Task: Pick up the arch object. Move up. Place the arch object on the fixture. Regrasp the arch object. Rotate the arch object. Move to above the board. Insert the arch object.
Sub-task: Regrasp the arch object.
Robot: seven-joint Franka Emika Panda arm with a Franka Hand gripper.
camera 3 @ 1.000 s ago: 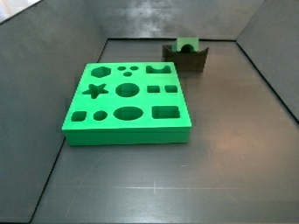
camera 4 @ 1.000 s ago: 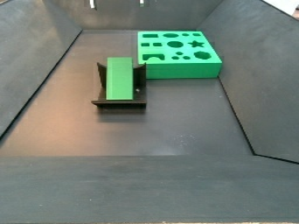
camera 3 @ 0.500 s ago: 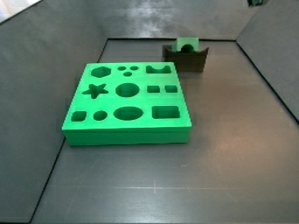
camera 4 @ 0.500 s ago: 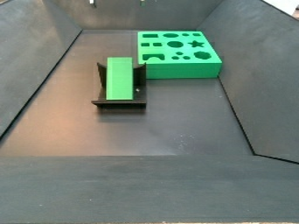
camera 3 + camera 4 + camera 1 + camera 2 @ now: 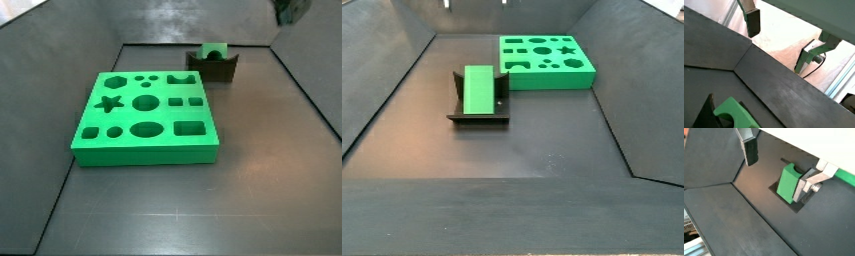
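Now our gripper (image 5: 784, 160) hangs high, wide open, empty — arch object (image 5: 478, 90) rests in the fixture (image 5: 477, 117); regrasp comes next.

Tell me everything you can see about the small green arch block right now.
The small green elongated arch block looks like smooth matte plastic, the same green as the large cutout board. It lies lengthwise in the curved dip of the dark brown fixture, touching only that. A side view shows its notched end. The gripper hangs above it, jaws open and empty.
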